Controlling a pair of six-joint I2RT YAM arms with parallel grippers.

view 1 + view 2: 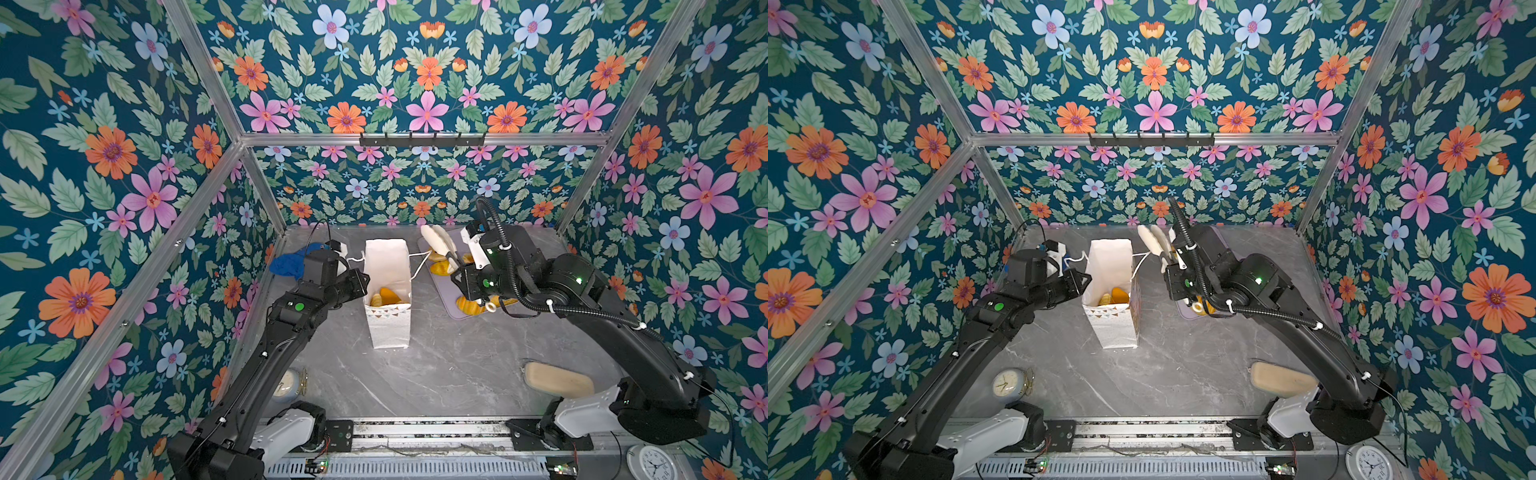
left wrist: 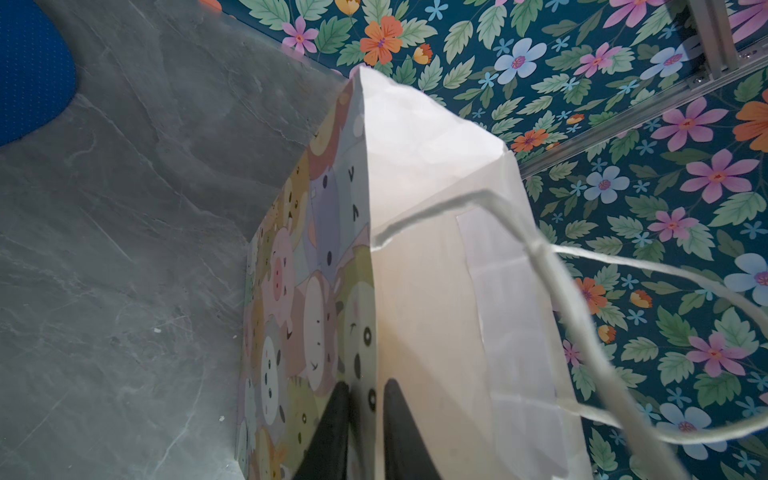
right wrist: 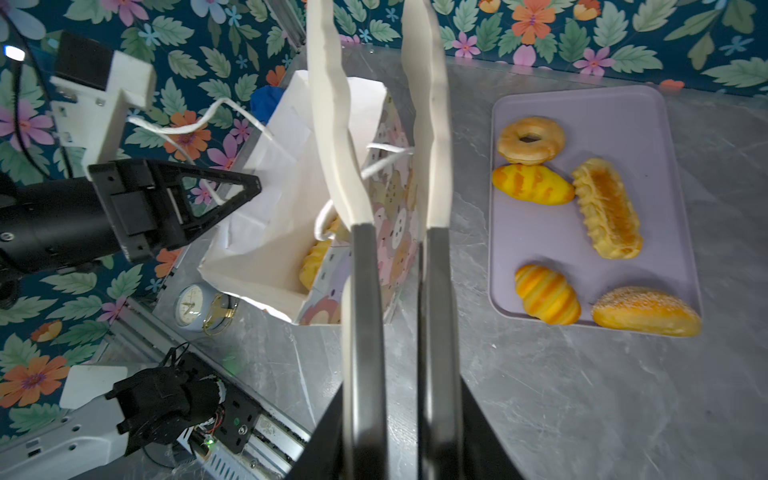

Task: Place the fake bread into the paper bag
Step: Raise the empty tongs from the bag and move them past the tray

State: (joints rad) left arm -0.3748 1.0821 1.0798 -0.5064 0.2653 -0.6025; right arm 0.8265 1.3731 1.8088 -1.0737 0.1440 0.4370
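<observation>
paper bag (image 1: 390,332): standing upright near mid-desk (image 1: 436,374), mouth gaping; two pieces of fake bread (image 1: 390,296) showing inside at the bottom.
left gripper (image 1: 365,277): reaching in at the bag's 9 o'clock rim, probably bracing the mouth open and keeping the light bag from tipping.
left fingers (image 2: 338,424): sitting close together on either side of the bag's wall edge, seemingly pinching it.
lilac tray (image 3: 648,120): lying at the bag's 3 o'clock, serving as the pick-up spot.
waiting on tray: ring bagel (image 3: 531,140), striped bun (image 3: 532,184), ridged long loaf (image 3: 606,208), croissant (image 3: 547,294), seeded loaf (image 3: 646,311).
right gripper (image 1: 459,275): hovering at the bag's 1 o'clock over the tray's far end, looking poised for the next pick.
right fingers (image 3: 340,124): closed on a pair of tongs, its long white blades standing slightly apart, gripping nothing, touching nothing.
</observation>
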